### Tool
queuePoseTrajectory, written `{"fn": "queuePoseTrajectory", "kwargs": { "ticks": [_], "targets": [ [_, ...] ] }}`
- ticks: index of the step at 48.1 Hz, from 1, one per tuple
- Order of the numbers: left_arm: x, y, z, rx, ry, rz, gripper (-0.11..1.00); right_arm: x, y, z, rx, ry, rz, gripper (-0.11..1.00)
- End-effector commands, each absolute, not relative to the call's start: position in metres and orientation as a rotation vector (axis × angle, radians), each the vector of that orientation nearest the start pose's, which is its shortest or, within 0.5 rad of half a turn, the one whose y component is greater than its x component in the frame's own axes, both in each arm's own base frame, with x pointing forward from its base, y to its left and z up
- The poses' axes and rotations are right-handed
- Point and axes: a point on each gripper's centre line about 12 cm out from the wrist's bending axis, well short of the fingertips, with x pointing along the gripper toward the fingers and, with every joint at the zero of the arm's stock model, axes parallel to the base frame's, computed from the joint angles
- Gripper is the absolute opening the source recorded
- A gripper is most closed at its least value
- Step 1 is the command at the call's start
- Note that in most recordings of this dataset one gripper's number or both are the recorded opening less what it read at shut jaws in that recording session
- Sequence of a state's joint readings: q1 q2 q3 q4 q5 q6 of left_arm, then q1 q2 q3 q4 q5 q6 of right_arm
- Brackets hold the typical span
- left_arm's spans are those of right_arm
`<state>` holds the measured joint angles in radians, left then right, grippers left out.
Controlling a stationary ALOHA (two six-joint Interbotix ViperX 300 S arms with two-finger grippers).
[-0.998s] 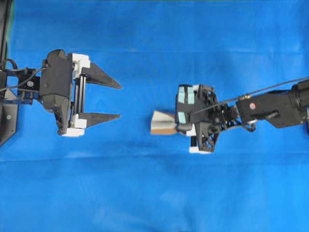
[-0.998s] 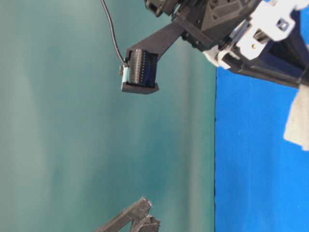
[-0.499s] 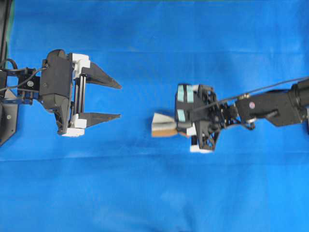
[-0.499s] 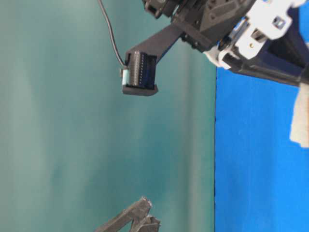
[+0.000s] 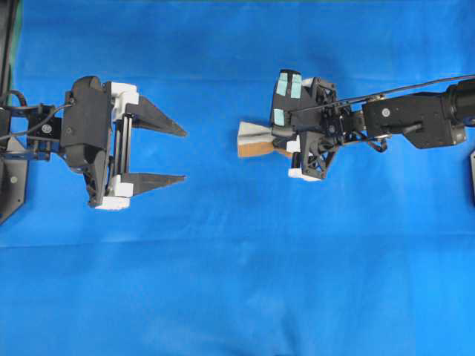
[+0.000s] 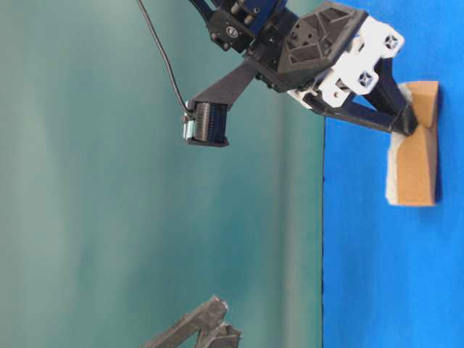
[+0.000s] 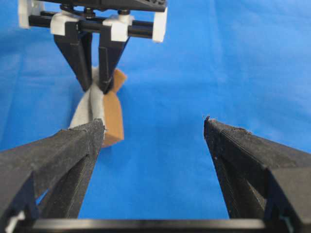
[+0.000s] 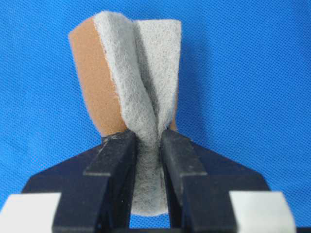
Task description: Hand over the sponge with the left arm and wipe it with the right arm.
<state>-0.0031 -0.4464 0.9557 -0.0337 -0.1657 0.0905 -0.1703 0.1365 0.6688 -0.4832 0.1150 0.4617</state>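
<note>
Over the blue cloth point(image 5: 237, 282), the right gripper point(image 5: 286, 139) pinches the sponge point(image 5: 256, 139), folded, its free end pointing toward the left gripper point(image 5: 182, 156), whose fingers stand wide apart, empty, well clear. Right arm owns the wipe now.

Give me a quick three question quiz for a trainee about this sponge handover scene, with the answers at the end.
1. True or false: the left end effector grips the sponge.
2. How does the sponge look where the right end effector holds it?
3. What colour is the cloth on the table: A green, B blue, C red?

Key: 1. false, it stands open and empty. 2. Pinched and folded between the fingers. 3. B.
</note>
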Motion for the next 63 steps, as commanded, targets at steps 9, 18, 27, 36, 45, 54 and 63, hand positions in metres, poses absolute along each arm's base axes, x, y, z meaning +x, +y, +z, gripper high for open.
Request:
{"fn": "queuePoseTrajectory", "kwargs": {
  "ticks": [9,18,27,36,45,54,63],
  "targets": [
    [0.297,-0.001,0.237,0.063,0.341,-0.009,0.81,0.378,-0.065,0.115,0.021,0.881,-0.18,0.24],
    [0.297,-0.001,0.237,0.061,0.341,-0.009,0.81,0.378,-0.061,0.114,0.022,0.883,-0.172,0.24],
    [0.297,-0.001,0.237,0.057,0.342,-0.009,0.81,0.379,-0.061,0.115,0.027,0.879,-0.174,0.24],
    [0.297,-0.001,0.237,0.058,0.341,-0.009,0.81,0.381,-0.06,0.117,0.02,0.868,-0.166,0.24],
    [0.297,-0.001,0.237,0.059,0.342,-0.01,0.81,0.383,-0.059,0.119,0.017,0.864,-0.163,0.41],
    [0.297,-0.001,0.237,0.06,0.342,-0.011,0.81,0.382,-0.06,0.125,0.013,0.863,-0.174,0.72],
    [0.297,-0.001,0.237,0.061,0.342,-0.009,0.81,0.379,-0.06,0.144,0.007,0.839,-0.188,0.72]
  ]
}}
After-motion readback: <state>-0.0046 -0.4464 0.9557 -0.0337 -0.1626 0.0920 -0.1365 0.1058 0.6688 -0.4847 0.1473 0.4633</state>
